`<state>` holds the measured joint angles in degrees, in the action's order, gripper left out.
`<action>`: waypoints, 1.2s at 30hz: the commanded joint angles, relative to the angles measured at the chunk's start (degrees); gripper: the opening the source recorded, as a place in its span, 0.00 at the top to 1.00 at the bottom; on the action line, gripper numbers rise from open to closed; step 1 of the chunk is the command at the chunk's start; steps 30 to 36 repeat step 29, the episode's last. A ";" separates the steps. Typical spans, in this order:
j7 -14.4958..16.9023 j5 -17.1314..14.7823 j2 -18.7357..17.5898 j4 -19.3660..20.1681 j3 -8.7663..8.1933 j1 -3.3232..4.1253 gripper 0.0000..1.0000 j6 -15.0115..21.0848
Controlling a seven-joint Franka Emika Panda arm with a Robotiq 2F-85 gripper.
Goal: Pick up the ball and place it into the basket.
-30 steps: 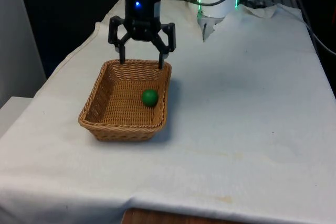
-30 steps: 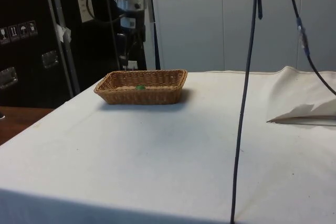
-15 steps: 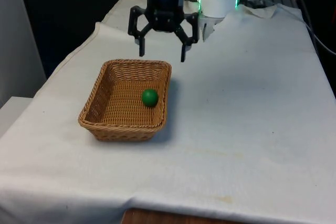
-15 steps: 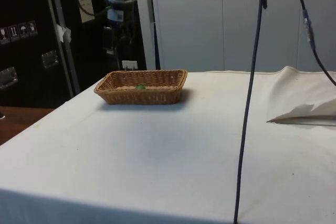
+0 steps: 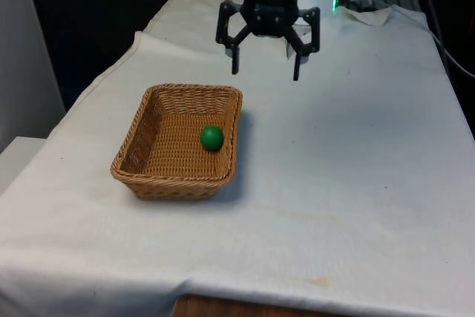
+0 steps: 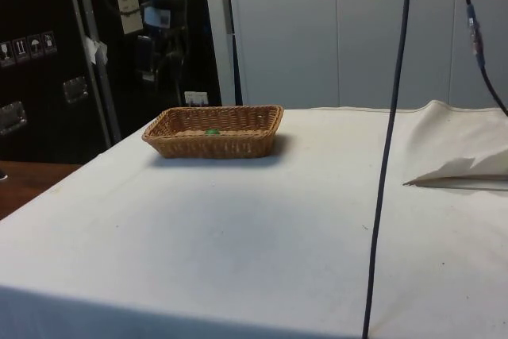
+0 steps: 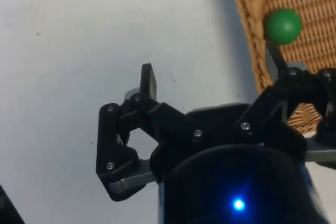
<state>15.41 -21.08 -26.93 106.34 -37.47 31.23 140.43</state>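
Green round ball is lying inside the brown woven wicker basket, near its wall on the front view's right. I am seeing the black 2-finger gripper hanging wide open and empty, above the white cloth, to the right of the basket.

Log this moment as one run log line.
ball: in basket | end effector: open, empty, above cloth right of basket | task: placement done

White-clothed table; black curtains behind; dark cabinets, pale wall panels.
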 commanded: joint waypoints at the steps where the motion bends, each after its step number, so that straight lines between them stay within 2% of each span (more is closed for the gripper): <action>1: -1.09 0.86 0.52 0.57 -0.17 0.80 0.00 0.34; 2: -1.38 1.09 0.69 0.63 0.17 0.80 0.00 0.29; 3: -0.40 0.29 0.23 0.06 0.34 0.00 0.00 0.00; 4: -1.38 1.09 0.69 0.63 0.17 0.80 0.00 0.29; 11: -2.69 2.18 3.09 3.21 2.41 1.09 0.00 0.92; 12: -1.95 1.49 2.46 2.23 2.98 0.23 0.00 0.17; 13: -2.69 2.23 3.38 3.50 2.64 1.09 0.00 0.97; 15: -2.81 2.29 4.01 4.18 3.09 1.15 0.00 1.09; 20: -2.92 2.98 6.42 6.47 4.24 0.97 0.00 0.92; 21: -2.35 2.29 5.79 5.61 4.81 0.34 0.00 0.34; 22: -2.92 3.09 6.88 6.82 4.35 0.97 0.00 0.86; 25: -2.86 3.55 8.37 8.02 4.76 0.97 0.00 0.80; 28: -2.41 3.72 9.68 9.45 5.39 0.57 0.00 1.20; 29: -2.35 3.44 9.34 8.82 5.56 0.34 0.00 0.46; 36: -2.35 3.44 9.34 8.82 5.56 0.34 0.00 0.46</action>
